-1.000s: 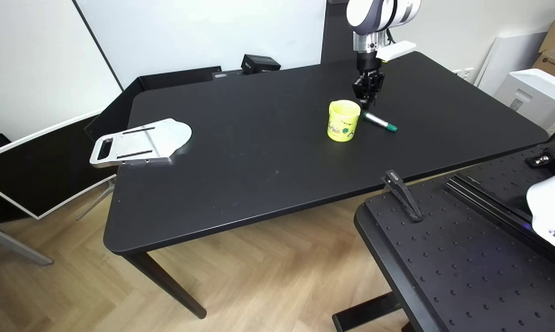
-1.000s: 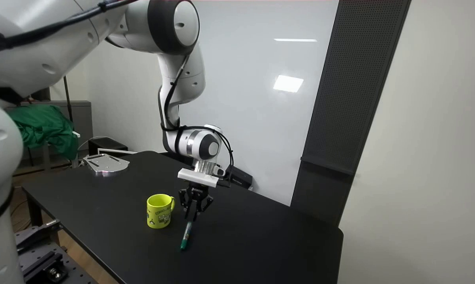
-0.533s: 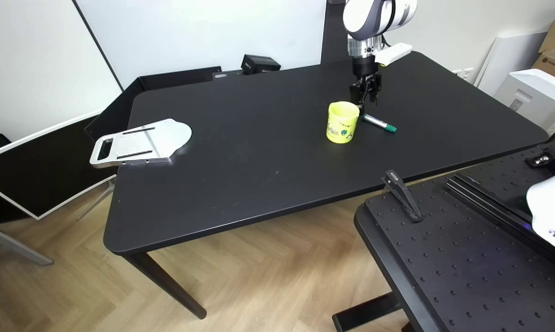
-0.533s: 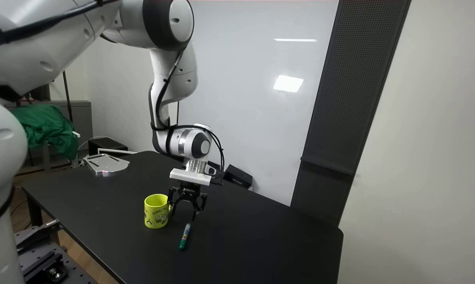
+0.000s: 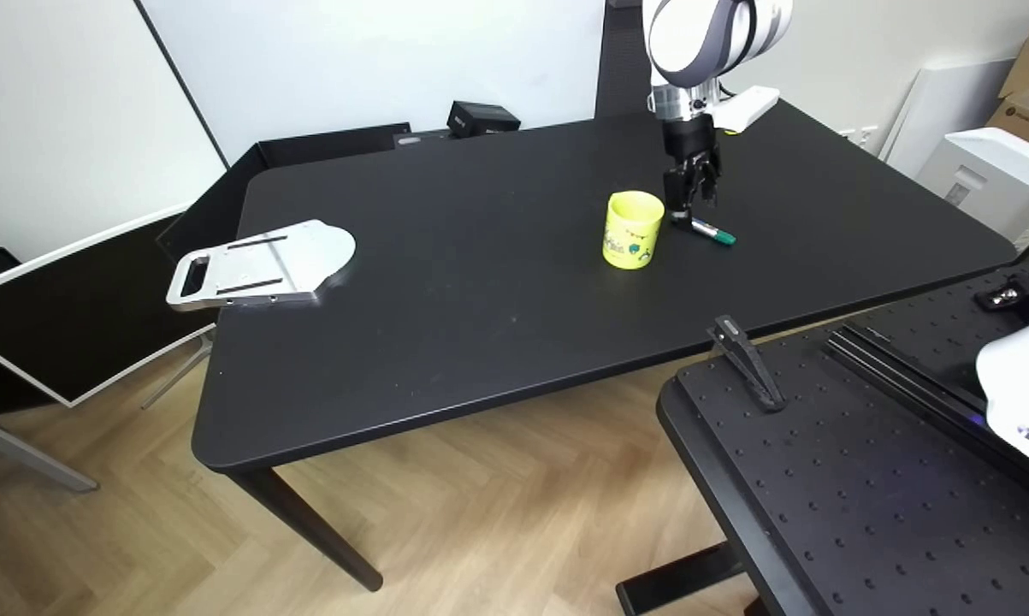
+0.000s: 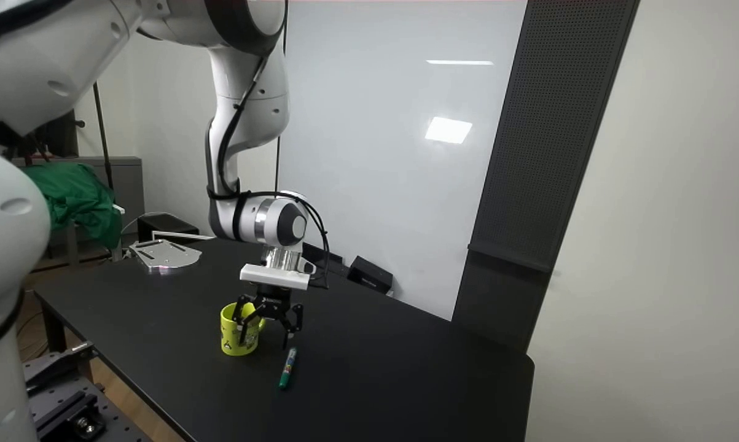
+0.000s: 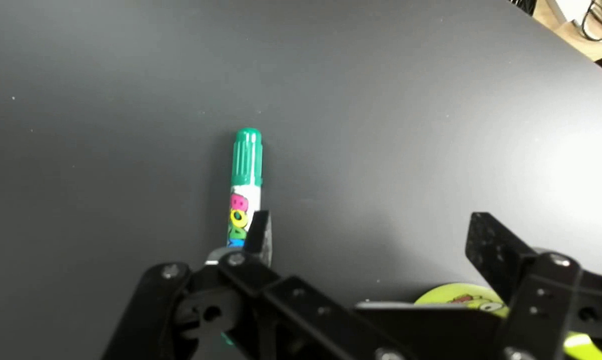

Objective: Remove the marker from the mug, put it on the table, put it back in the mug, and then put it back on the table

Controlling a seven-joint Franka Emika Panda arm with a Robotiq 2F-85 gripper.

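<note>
Shifted closer to mug (image 6: 230, 334), in an exterior view: gripper (image 6: 263, 342), jaws now spread wide; marker (image 6: 287, 368) lies flat on table (image 6: 406, 380), green cap (image 6: 284, 380) foremost. Wrist view: marker's long axis runs bottom to top, cap topmost.

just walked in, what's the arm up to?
The robot arm is working with a marker and a yellow-green mug. Its hand is open, holding nothing, low over the table by the mug; whether it touches the mug isn't clear. The marker lies on the table, outside the upright mug.
</note>
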